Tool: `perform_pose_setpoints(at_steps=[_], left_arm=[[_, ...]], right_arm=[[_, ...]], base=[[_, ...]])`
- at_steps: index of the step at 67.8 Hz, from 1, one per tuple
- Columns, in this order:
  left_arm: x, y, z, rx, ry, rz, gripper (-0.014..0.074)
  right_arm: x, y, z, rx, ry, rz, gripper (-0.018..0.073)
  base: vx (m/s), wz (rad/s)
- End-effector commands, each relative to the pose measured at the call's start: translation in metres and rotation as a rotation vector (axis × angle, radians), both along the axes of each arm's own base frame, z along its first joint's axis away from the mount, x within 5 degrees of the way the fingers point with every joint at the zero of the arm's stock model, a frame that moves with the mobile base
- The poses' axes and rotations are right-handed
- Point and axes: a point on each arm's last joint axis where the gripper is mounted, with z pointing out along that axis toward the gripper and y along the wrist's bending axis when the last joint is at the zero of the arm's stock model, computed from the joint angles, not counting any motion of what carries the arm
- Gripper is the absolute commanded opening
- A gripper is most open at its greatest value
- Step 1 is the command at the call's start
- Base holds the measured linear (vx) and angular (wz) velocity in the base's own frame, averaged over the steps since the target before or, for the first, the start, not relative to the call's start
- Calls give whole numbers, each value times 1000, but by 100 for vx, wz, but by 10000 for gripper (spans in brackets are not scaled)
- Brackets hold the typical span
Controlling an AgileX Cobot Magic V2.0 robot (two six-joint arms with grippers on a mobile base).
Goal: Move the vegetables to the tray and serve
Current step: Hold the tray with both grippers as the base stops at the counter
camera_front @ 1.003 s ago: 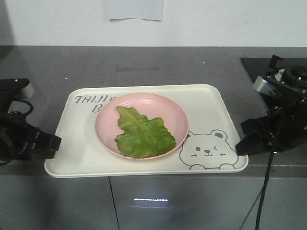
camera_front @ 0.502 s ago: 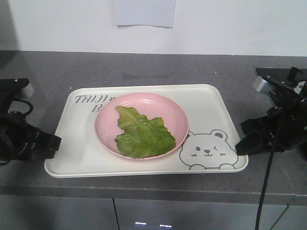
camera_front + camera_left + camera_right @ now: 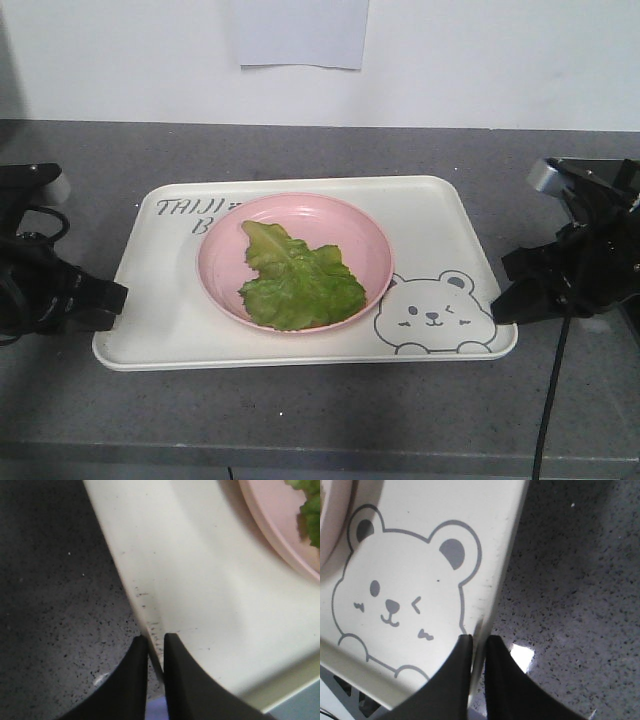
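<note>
Background has slid since the earlier frames: the cabinet front at the bottom of the front view has dropped almost out of sight, the dark hob at upper right has slid down and right, and the white sheet (image 3: 296,33) on the wall sits larger at the top; tray, plate and both grippers hold the same places in the frame.

Nearest, at lower left of the front view, the left gripper (image 3: 108,295) clamps the tray's left rim; the left wrist view shows its two dark fingers (image 3: 131,680) pinched together with the cream edge between them. At lower right, the right gripper (image 3: 505,300) does the same on the right rim, fingers (image 3: 455,680) closed tight on the edge just beside the bear drawing (image 3: 434,312).

Between them the tray (image 3: 440,215) is held level above the grey speckled counter (image 3: 300,410), its front edge near the counter's front; the pink plate (image 3: 295,261) sits on the tray, centre-left, partly covering the grey lettering (image 3: 185,210) at the tray's upper left.

On the plate lies the lettuce leaf (image 3: 298,282), flat, towards the plate's near side.
</note>
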Motion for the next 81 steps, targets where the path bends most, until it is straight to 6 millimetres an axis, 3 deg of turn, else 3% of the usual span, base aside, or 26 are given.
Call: perform_pose_setpoints(at_steps=[1,81], left_arm=[[-1,-7,21,-80,-103,5,-6],[-1,-7,21,-80,-103,5,-6]], right_arm=[[-10,13,24,100,-44,87,-3],[-10,13,24,100,-44,87,-3]], base=[[10,-1],[7,-1]])
